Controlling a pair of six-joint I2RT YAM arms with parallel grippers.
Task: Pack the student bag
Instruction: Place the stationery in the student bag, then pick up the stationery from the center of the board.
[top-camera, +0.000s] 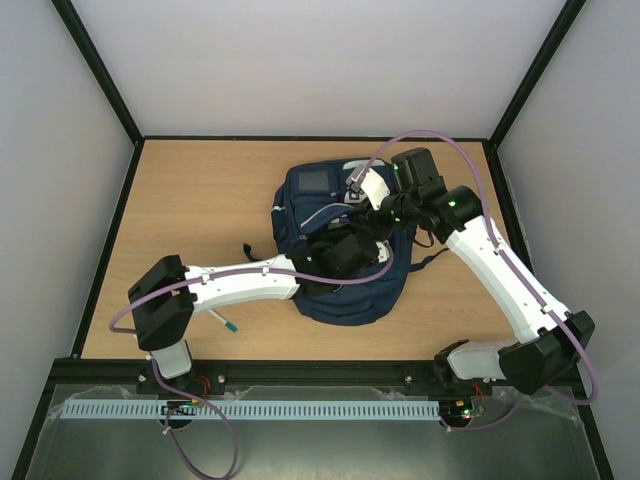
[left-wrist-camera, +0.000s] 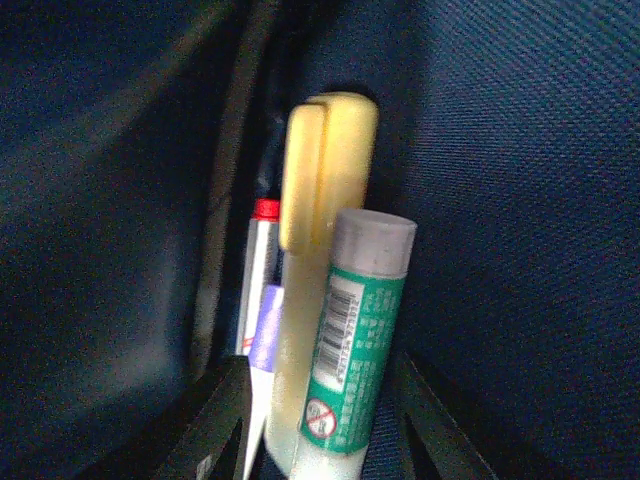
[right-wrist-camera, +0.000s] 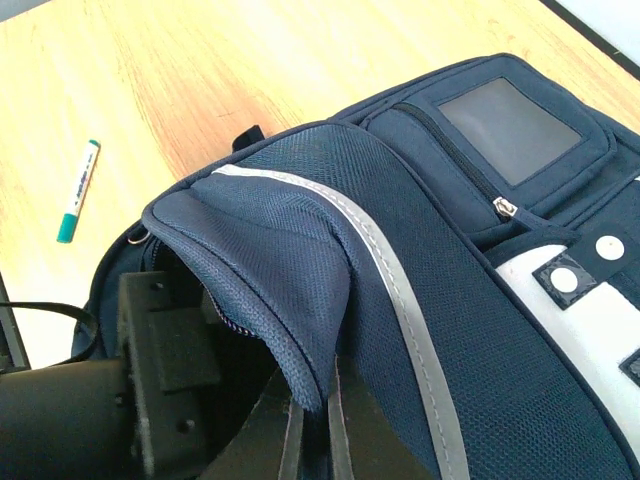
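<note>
The student bag (top-camera: 300, 205) lies in the middle of the table, navy with grey reflective stripes (right-wrist-camera: 400, 290). My right gripper (right-wrist-camera: 318, 425) is shut on the edge of the bag's opening flap (right-wrist-camera: 290, 260) and holds it lifted; it shows in the top view (top-camera: 372, 203) over the bag. My left gripper (top-camera: 345, 252) reaches inside the bag. In the left wrist view its jaws stand wide apart (left-wrist-camera: 320, 440) around a green-labelled glue stick (left-wrist-camera: 355, 340) with a grey cap, beside a yellow object (left-wrist-camera: 315, 200) and a white tube with a red cap (left-wrist-camera: 260, 260), all against the bag's inner fabric (left-wrist-camera: 520, 200).
A green-capped marker (top-camera: 222, 322) lies on the wooden table left of the bag, near the left arm; it also shows in the right wrist view (right-wrist-camera: 78, 190). Black frame rails border the table (top-camera: 200, 180).
</note>
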